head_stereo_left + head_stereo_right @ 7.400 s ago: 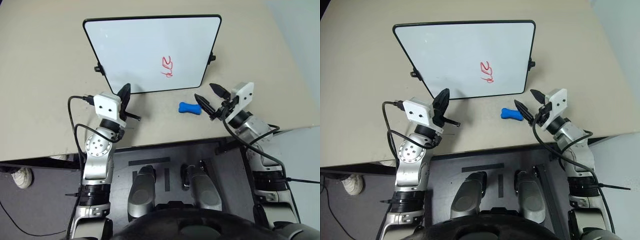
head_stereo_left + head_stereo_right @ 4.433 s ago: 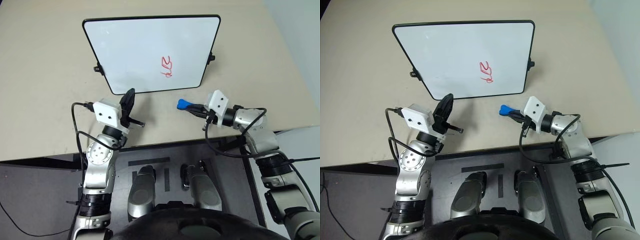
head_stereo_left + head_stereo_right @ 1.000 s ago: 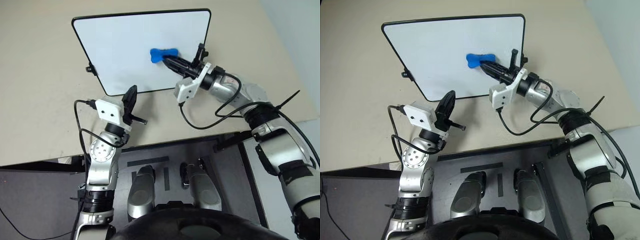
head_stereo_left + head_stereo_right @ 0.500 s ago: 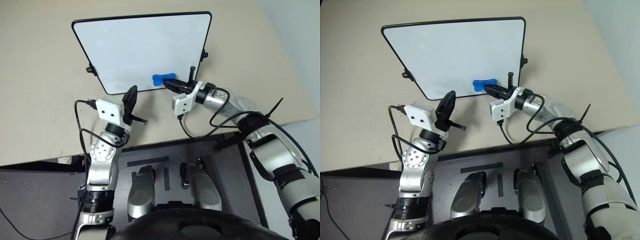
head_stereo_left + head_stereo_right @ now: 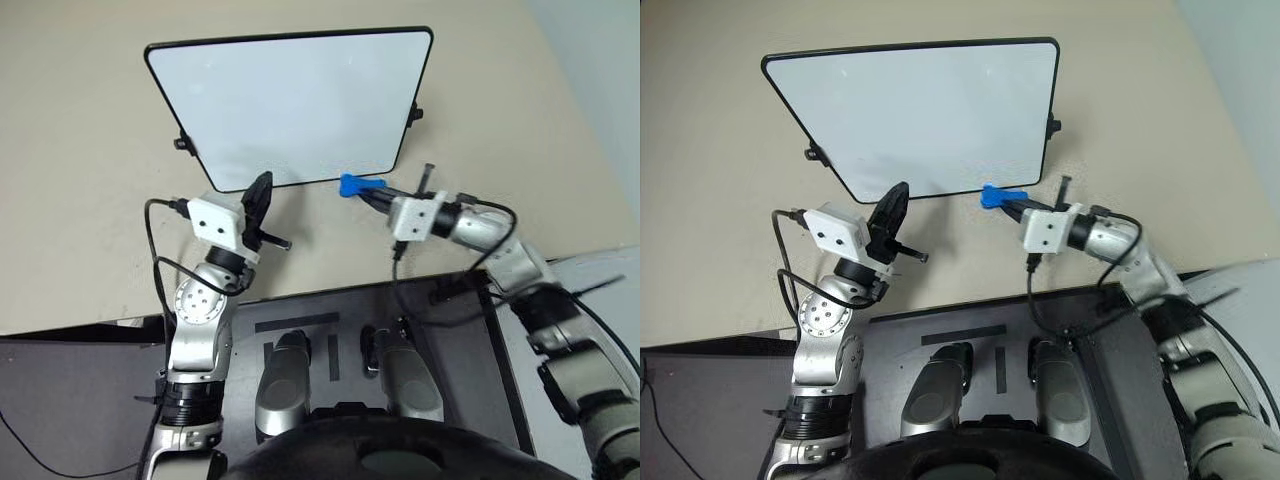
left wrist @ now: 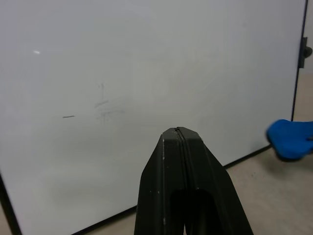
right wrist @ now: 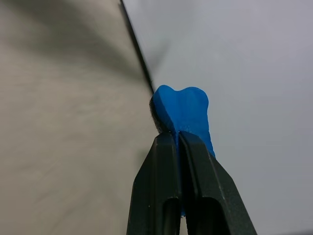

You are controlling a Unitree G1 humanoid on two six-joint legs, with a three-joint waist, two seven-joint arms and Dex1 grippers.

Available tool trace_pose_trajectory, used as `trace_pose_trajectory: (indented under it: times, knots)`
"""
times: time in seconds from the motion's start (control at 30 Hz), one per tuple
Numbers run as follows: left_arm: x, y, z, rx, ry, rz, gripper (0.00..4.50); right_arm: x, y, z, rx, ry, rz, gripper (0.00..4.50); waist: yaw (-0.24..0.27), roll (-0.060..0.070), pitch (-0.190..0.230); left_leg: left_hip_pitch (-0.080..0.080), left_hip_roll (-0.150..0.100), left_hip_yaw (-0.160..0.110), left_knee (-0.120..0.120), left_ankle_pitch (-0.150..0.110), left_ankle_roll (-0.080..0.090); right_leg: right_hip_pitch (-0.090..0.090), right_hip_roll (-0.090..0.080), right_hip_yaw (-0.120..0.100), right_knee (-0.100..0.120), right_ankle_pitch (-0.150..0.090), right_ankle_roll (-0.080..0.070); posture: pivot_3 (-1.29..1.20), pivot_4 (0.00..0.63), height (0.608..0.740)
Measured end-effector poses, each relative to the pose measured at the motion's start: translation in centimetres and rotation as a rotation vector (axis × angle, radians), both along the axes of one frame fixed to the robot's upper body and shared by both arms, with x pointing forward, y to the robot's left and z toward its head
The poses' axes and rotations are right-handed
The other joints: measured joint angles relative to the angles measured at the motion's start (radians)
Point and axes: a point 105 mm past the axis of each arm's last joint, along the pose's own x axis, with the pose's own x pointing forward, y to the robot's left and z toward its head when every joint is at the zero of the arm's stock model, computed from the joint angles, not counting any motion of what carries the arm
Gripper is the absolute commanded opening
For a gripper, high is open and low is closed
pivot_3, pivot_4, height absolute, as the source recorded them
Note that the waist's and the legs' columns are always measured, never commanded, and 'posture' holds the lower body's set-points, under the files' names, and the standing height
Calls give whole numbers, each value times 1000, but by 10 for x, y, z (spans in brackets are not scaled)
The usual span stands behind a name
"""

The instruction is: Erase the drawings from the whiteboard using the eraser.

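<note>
Table: beige tabletop (image 5: pixel 90 200) carries everything; the robot stands at its near edge, both arms reaching over it.
Whiteboard: the whiteboard (image 5: pixel 290 100) stands tilted on the table ahead of the robot, turned a little askew, black frame all round and a small clip on each side. It sits within reach of both arms, which suits wiping from the near edge.
Drawings: no red scribble shows on the board in the head views. In the left wrist view a few faint grey traces (image 6: pixel 102 105) mark the white surface; whether they are residue or reflections I cannot tell. Judged from this, the erasing looks done or nearly so.
Right gripper: the right gripper (image 5: pixel 1012 203) is clamped tight on the eraser, pointing toward the board's near edge, close to its right corner. The tight pinch keeps the block from slipping under wiping pressure.
Left gripper: the left gripper (image 5: pixel 262 192) is closed on nothing, fingers pressed together, its tip at the board's near left corner. It looks placed to steady the board, though contact with the frame cannot be confirmed.
Eraser: the blue eraser (image 5: pixel 992 196) sticks out past the right fingertips, just off the board's near edge over bare table, so its free end can meet the surface. Whether it touches the table is unclear.
</note>
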Motion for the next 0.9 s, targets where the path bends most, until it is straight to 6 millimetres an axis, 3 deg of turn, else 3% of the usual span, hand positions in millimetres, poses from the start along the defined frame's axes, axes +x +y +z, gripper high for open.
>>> trace_pose_trajectory:
  times: [0.07,0.17,0.47,0.7,0.9]
  knots:
    - [1,1,-7,1,17,-3,0,-7,-8,-6,-14,73,-9,8,0,0,0,1,0,0,0,0,0,1,0,0,0,0,0,0,150,740]
    - [2,3,-17,9,30,-20,0,-14,-13,-16,-38,145,-21,801,-4,0,0,4,0,0,0,0,0,2,1,1,1,0,0,0,150,740]
    - [7,11,-19,10,10,-23,0,-13,-3,-8,23,163,-33,3861,-5,0,0,5,0,-1,1,4,2,4,2,1,2,1,0,0,150,740]
    - [7,9,-4,24,-12,-24,0,-4,-16,16,115,101,-113,3861,-3,0,0,4,0,-1,1,4,2,4,2,1,2,1,1,0,150,740]
    - [8,9,1,45,20,-34,0,-10,-17,11,179,154,-150,3861,-3,0,0,5,0,-1,2,4,2,4,3,1,2,1,0,0,150,740]
